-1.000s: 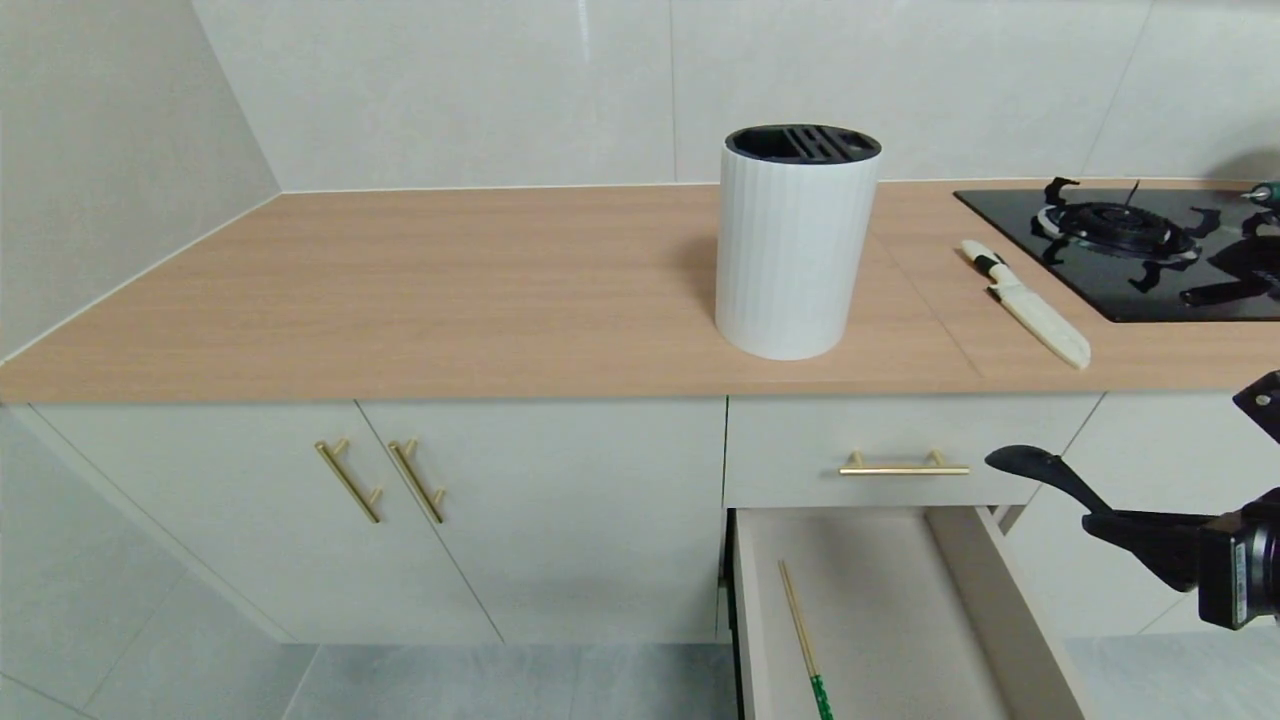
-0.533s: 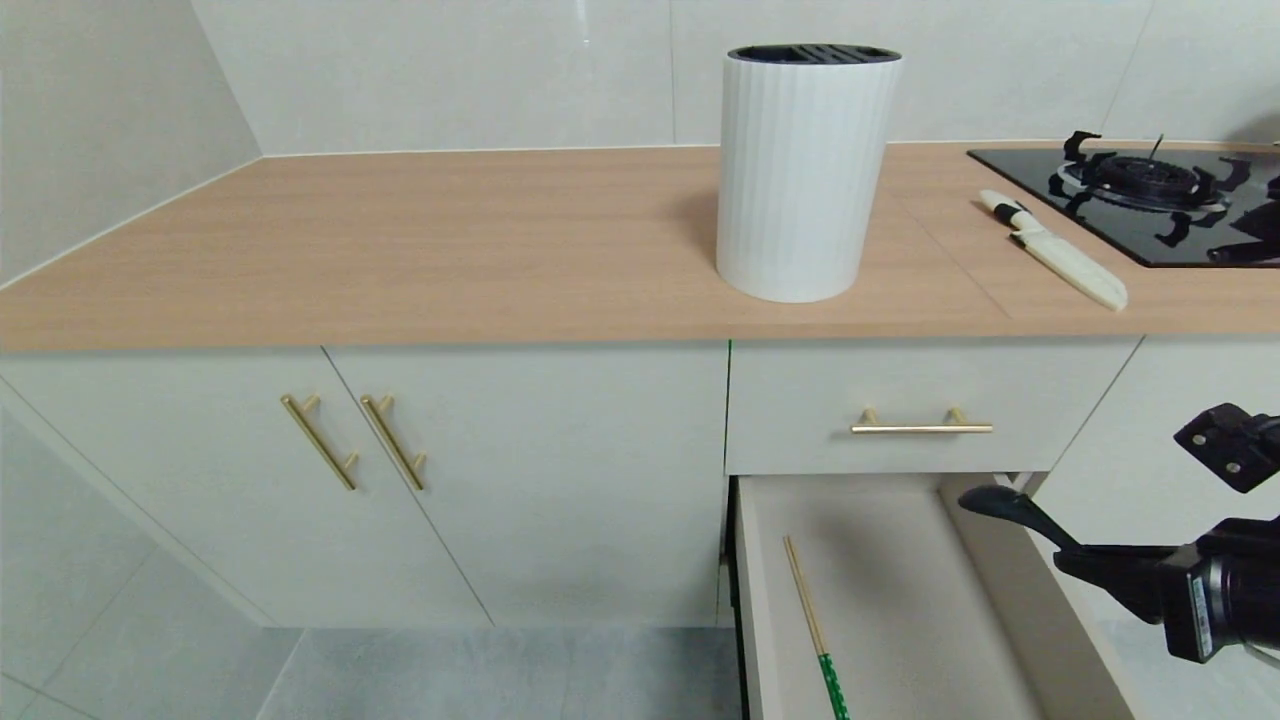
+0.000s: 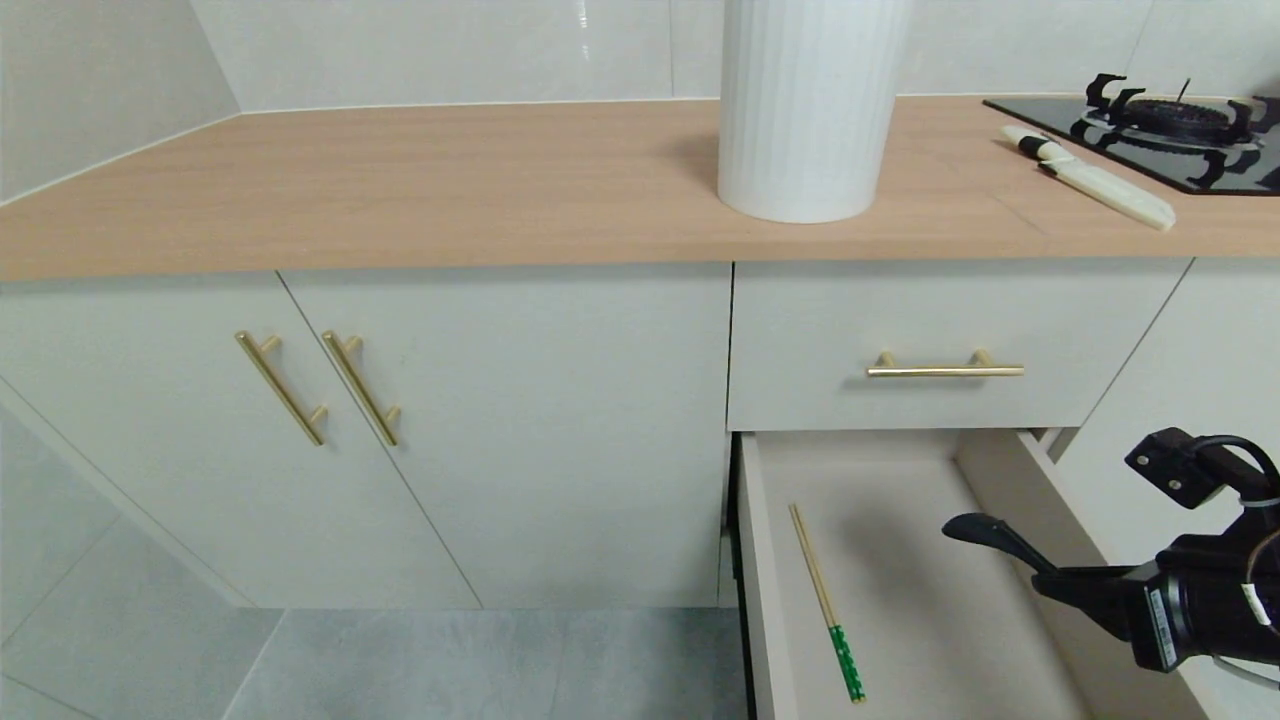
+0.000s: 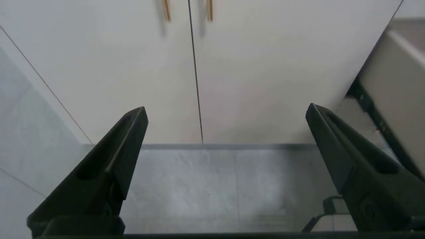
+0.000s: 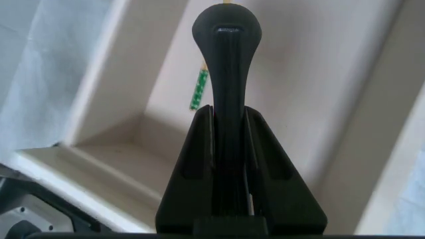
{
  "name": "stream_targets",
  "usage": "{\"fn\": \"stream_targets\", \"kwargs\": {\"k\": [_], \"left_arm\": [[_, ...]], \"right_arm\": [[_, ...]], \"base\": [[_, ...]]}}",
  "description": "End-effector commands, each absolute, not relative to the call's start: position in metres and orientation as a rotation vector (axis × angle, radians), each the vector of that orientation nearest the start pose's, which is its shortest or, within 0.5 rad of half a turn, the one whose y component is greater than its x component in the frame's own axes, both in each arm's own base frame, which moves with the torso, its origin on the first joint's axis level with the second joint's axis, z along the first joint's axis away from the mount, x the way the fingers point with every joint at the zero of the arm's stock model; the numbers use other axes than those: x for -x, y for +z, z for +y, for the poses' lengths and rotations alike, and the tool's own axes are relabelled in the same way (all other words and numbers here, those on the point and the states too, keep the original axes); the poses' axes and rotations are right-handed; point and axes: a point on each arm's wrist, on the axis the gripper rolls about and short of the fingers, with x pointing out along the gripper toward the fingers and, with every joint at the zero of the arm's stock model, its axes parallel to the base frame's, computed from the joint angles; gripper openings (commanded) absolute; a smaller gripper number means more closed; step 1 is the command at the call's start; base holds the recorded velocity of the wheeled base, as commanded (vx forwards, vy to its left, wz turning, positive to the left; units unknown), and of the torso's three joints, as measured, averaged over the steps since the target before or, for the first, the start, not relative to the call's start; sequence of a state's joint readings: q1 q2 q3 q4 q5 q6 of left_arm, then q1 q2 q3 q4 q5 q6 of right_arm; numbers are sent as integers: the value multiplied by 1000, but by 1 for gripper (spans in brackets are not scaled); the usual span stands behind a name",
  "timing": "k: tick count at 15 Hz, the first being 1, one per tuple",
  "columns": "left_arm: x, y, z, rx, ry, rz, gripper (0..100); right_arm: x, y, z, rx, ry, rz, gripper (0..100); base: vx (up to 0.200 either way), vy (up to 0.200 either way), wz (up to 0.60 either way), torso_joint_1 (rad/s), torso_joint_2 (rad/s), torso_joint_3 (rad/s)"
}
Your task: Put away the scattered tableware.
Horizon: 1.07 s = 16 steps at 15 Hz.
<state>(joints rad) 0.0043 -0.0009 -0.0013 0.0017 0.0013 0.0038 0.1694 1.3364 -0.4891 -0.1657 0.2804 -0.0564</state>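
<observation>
My right gripper (image 3: 1085, 590) is shut on the handle of a black spoon (image 3: 985, 535), which it holds slanted over the right side of the open lower drawer (image 3: 900, 480). In the right wrist view the black spoon (image 5: 227, 40) sticks out past the shut gripper (image 5: 229, 116), above the drawer floor. A pair of wooden chopsticks (image 3: 825, 610) with green ends lies in the drawer; the chopsticks (image 5: 199, 83) are beside the spoon's bowl. A cream knife (image 3: 1095, 185) lies on the wooden counter. My left gripper (image 4: 226, 116) hangs open, with nothing in it, before the cabinet doors.
A tall white ribbed utensil holder (image 3: 805, 120) stands on the counter (image 3: 450, 190) above the drawers. A black gas hob (image 3: 1170, 125) is at the far right. The upper drawer (image 3: 945, 340) is closed. Two cabinet doors with gold handles (image 3: 320, 385) stand to the left over grey floor.
The head camera has dropped, so the whole scene has shifted upward. The right gripper with the black spoon has come down from beside the upper drawer front to over the open drawer.
</observation>
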Motion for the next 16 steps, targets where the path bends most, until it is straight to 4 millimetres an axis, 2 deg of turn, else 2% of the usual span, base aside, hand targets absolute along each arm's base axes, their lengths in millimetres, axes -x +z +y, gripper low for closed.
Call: {"fn": "stream_targets", "kwargs": {"k": [1, 7, 9, 12, 14, 16], "left_arm": [[23, 76, 0, -3, 6, 0, 100], [23, 76, 0, -5, 6, 0, 100], [23, 75, 0, -3, 6, 2, 100], [23, 76, 0, -5, 6, 0, 100], [23, 76, 0, -5, 6, 0, 100], [23, 76, 0, -3, 6, 0, 100]], "right_arm": [[-182, 141, 38, 14, 452, 704, 0], [-184, 139, 38, 13, 451, 716, 0], [-191, 133, 39, 15, 449, 733, 0], [-211, 117, 60, 25, 413, 804, 0], [-227, 99, 84, -55, 331, 876, 0], [-239, 77, 91, -32, 271, 905, 0]], "base": [[0, 0, 0, -115, 320, 198], [0, 0, 0, -18, 58, 23], [0, 0, 0, 0, 0, 0], [0, 0, 0, 0, 0, 0], [0, 0, 0, 0, 0, 0], [0, 0, 0, 0, 0, 0]]}}
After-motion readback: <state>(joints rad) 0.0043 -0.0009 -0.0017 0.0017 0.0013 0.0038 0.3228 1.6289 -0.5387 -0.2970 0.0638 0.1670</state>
